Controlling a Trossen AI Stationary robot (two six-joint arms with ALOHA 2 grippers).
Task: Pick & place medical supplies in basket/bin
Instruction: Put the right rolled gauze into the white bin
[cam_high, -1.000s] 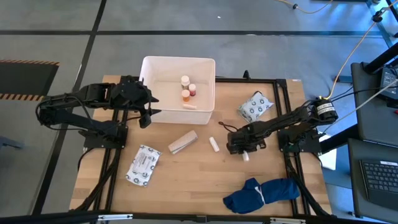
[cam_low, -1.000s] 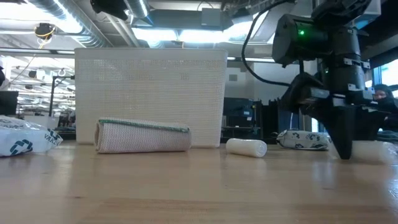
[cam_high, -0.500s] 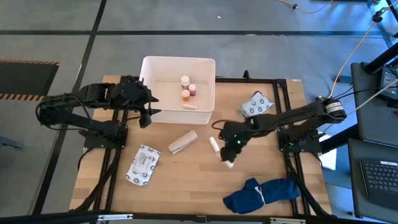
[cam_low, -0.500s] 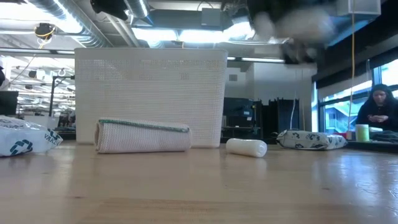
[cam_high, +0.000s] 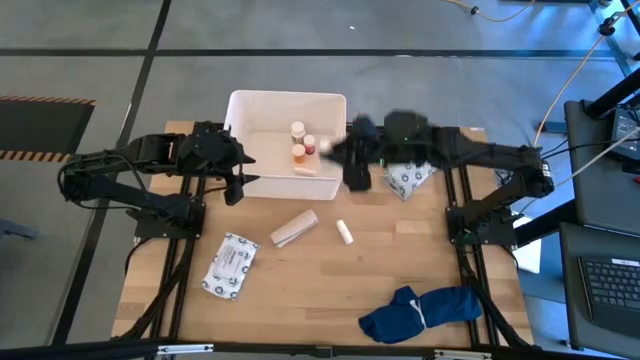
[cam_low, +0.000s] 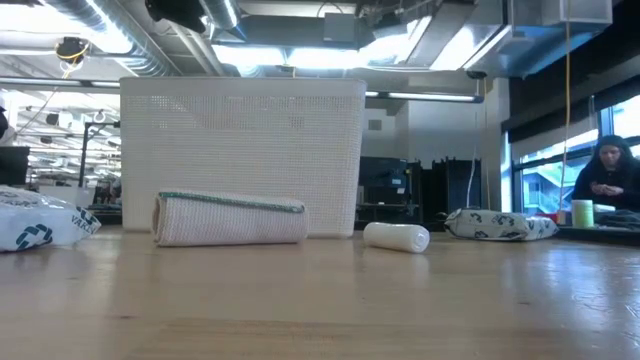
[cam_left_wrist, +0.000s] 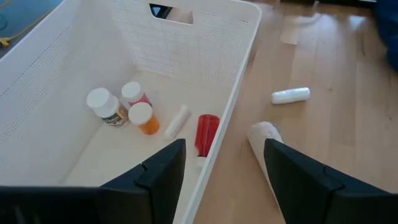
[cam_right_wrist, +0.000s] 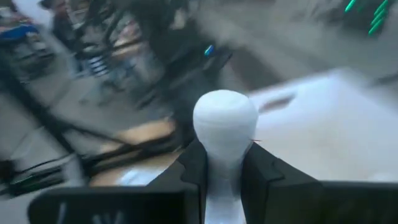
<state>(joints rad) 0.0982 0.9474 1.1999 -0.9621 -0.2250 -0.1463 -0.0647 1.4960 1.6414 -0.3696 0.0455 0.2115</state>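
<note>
The white tub (cam_high: 287, 100) stands at the table's far middle. It holds a white-capped vial (cam_left_wrist: 102, 106), orange (cam_left_wrist: 144, 118) and red (cam_left_wrist: 206, 134) bottles and a white cylinder (cam_left_wrist: 177, 119). My right gripper (cam_high: 357, 172), blurred, hovers by the tub's right wall, shut on another white cylinder (cam_right_wrist: 225, 121). My left gripper (cam_left_wrist: 224, 180) waits open at the tub's near-left corner. On the wood lie a tan bandage roll (cam_high: 294, 227), a white cylinder (cam_high: 344, 232) and two printed packets (cam_high: 231, 264) (cam_high: 410, 172). My right gripper pinches the white cylinder between its two fingers (cam_right_wrist: 193, 168), one on each side. The cylinder's rounded end (cam_right_wrist: 225, 112) juts out beyond the fingertips. It is lifted clear of the table.
A dark blue cloth bundle (cam_high: 420, 310) lies at the near right of the table. Bare wood shows between the bandage roll and the cloth. A black frame edges the tabletop. In the low view a person (cam_low: 605, 180) sits far off on the right.
My right gripper has risen from the table's right middle with the white cylinder, swung left, then moved quickly toward the far edge to the tub's right wall, leaving the low view. The cylinder is lifted clear. The left arm has kept still.
</note>
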